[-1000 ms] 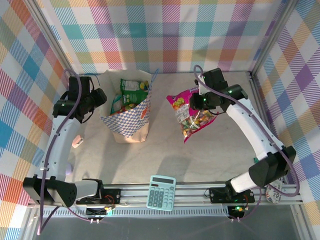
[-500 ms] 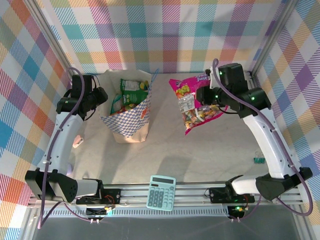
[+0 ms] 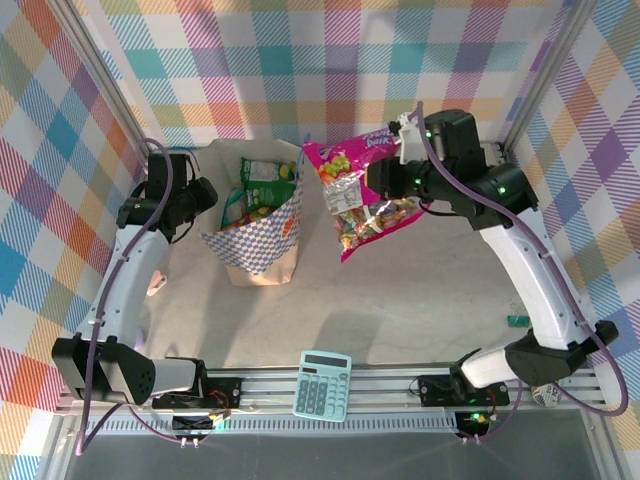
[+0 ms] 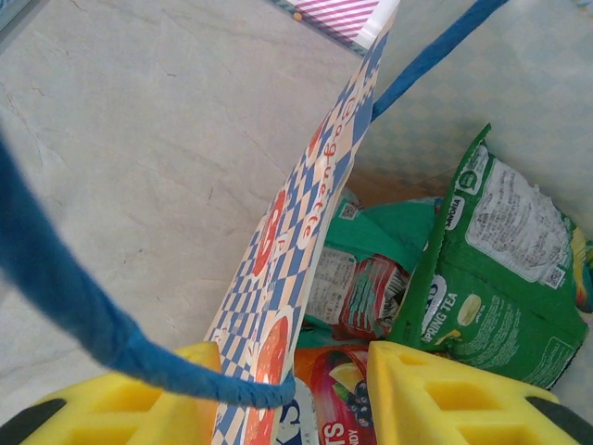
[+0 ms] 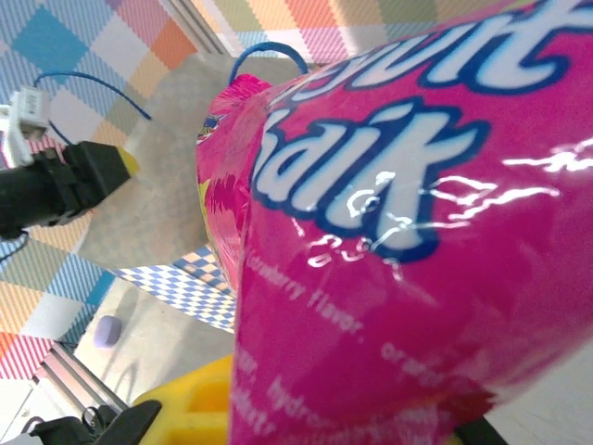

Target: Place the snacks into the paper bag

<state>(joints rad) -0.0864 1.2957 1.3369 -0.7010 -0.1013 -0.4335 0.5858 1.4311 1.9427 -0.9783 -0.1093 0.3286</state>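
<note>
Top view, upper centre: right pincer [image 3: 402, 172] pinches the magenta packet [image 3: 355, 195] aloft, just right of the paper bag [image 3: 262, 245]. Left wrist: left pincer [image 4: 287, 362], spread, straddles the bag wall, likely steadying its mouth. Right wrist: bag lower left, beyond the packet.

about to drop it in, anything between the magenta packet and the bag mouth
Nothing loose. The magenta packet hangs just right of the paper bag; only the bag's own raised right rim and blue cord handle stand between it and the open mouth.
</note>
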